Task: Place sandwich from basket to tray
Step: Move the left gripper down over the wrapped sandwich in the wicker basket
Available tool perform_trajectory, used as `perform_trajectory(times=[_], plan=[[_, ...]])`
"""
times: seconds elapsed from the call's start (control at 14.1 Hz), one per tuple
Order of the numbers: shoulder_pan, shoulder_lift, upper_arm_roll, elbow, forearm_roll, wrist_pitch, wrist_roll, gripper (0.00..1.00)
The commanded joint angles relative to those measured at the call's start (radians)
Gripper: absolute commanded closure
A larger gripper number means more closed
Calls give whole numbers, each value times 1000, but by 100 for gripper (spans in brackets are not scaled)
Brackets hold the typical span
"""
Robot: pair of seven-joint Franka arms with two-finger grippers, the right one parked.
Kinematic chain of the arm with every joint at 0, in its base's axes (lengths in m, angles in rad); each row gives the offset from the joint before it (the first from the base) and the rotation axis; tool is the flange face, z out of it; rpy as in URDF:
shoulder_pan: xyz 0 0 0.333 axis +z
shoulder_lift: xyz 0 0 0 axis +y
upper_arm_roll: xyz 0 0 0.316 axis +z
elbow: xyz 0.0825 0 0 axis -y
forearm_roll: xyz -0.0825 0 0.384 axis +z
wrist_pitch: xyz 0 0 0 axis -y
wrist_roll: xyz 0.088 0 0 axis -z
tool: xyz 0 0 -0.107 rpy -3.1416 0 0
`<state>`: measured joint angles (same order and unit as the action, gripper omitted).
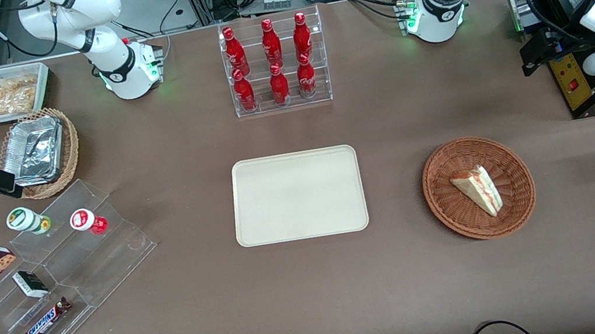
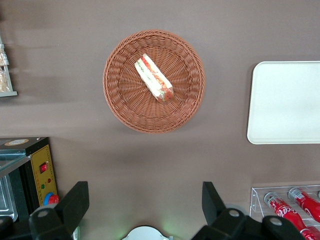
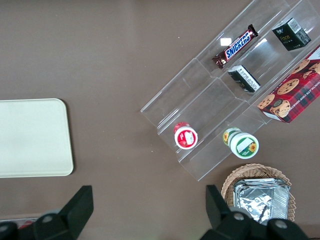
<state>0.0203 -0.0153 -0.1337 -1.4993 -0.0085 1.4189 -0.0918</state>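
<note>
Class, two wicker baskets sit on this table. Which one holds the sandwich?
The reddish-brown round basket, toward the working arm's end, holds the sandwich. The lighter tan basket holds foil containers. The tool is open above the table.

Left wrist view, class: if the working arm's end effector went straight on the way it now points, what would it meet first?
The open end effector points down at bare table, so probably the tabletop first, short of the basket holding the sandwich. Depth is unclear, so this is a judgement.
</note>
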Motion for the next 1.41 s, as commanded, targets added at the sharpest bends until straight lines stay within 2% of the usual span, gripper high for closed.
perform_trajectory(times=[0.0,0.21,0.42,0.64,0.85,1.2,1.34], plan=[[9,9,-4,21,-10,-8,18,0],[9,11,-4,19,-10,-9,9,0],[9,49,-4,11,2,-12,-124,0],[9,106,-3,-56,4,17,-230,0],[9,194,-3,-113,5,130,-287,0],[9,319,-3,-274,5,475,-503,0],[6,388,-3,-288,5,566,-628,0]])
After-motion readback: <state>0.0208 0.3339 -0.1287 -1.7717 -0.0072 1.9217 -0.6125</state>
